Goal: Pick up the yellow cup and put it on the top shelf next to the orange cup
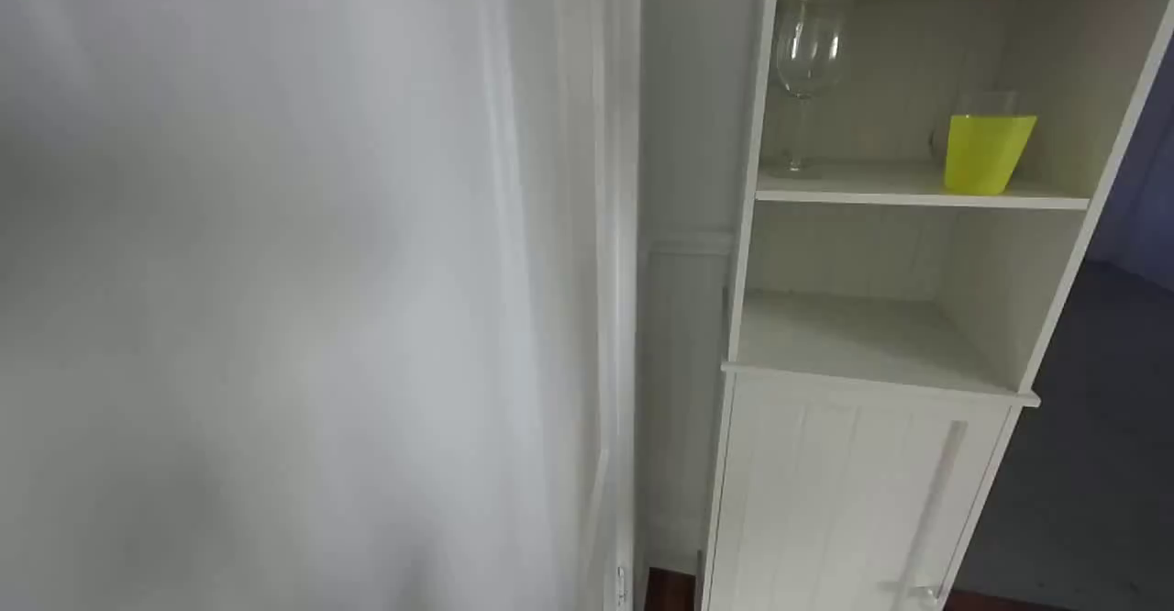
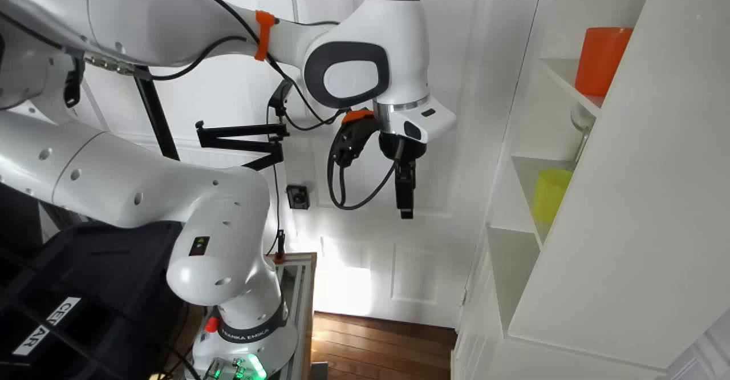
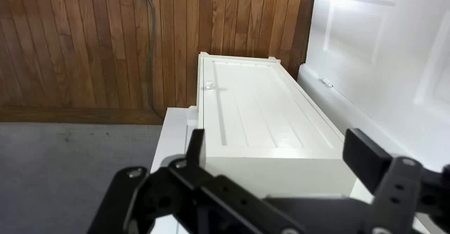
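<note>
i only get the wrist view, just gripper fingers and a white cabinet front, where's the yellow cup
Observer: In both exterior views the yellow cup stands upright, near the front edge of a white shelf.
Operator: what's the tallest thing sharing that shelf
Observer: A clear wine glass, standing apart from the cup in an exterior view.
Operator: and the one it has to sit beside
Observer: In an exterior view, the orange cup stands on the next shelf up.
</note>
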Available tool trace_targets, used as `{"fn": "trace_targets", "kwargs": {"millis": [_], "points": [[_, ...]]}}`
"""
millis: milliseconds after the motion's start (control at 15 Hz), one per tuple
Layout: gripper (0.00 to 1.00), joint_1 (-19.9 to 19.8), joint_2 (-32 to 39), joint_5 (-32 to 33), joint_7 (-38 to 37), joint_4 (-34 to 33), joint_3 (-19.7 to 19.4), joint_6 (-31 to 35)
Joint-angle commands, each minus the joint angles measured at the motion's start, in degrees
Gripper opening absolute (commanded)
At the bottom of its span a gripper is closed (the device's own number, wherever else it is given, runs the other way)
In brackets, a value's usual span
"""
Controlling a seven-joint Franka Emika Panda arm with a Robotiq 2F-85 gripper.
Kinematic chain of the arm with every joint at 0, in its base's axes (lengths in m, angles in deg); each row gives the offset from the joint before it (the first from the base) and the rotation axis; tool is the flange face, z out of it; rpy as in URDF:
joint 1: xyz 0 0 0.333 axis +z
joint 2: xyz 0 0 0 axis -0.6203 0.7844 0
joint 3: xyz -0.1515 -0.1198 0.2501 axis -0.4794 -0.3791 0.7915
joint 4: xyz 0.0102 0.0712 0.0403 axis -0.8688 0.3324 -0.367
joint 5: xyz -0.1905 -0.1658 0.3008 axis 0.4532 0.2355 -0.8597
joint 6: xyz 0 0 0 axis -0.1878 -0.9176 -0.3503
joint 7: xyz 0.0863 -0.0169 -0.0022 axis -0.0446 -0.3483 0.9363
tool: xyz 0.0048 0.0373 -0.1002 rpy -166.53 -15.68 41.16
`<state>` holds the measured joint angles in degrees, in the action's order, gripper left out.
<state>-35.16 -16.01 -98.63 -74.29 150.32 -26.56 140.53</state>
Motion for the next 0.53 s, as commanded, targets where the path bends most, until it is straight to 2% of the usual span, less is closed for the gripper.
{"fn": "trace_targets", "kwargs": {"millis": [0, 400, 467], "points": [[1.00, -0.25, 0.02, -0.15, 0.18, 0.00, 0.16, -0.21], [1.00, -0.25, 0.32, -0.14, 0.17, 0.14, 0.15, -0.21], [1.00, 0.07, 2.08, -2.67, -0.51, 0.07, -0.69, 2.50]]}}
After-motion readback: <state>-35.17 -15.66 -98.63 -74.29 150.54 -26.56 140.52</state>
